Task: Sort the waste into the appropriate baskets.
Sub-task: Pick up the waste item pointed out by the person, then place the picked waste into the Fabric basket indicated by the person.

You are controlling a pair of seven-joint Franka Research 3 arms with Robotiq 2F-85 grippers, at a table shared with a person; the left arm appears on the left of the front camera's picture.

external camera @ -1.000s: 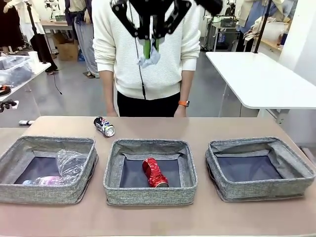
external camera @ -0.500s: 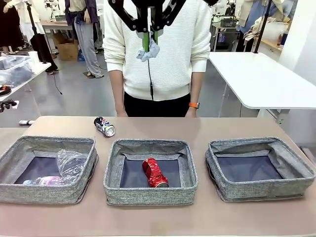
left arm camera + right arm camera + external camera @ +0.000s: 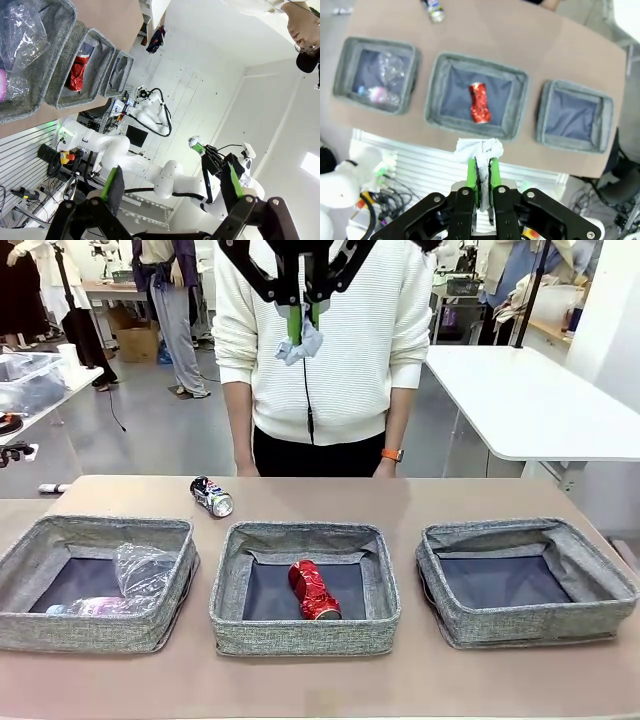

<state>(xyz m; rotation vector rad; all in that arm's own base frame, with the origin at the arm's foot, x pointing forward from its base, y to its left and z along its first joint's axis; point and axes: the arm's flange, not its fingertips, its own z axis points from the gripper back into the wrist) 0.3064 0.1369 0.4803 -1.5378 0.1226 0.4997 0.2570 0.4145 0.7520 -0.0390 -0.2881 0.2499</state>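
Note:
High above the table my right gripper (image 3: 303, 318) (image 3: 482, 175) is shut on the small white paper wad (image 3: 298, 344) (image 3: 480, 148). Three grey baskets stand in a row below. In the left basket (image 3: 100, 525) lie the clear plastic cup (image 3: 145, 568) and the bottle (image 3: 90, 607). The red can (image 3: 314, 589) (image 3: 479, 102) lies in the middle basket (image 3: 305, 532). The right basket (image 3: 520, 530) holds nothing. Behind the left basket, the blue-white printed can (image 3: 211, 496) lies on its side on the table. My left gripper (image 3: 173, 172) is open, tilted away from the table.
A person in a white sweater (image 3: 320, 360) stands at the far edge, arms hanging down. A white table (image 3: 530, 400) stands off to the back right. Bare tabletop (image 3: 400, 495) runs behind the baskets.
My right gripper has risen a little with the paper wad still in it. The person has shifted slightly to the right. The baskets and cans have not moved.

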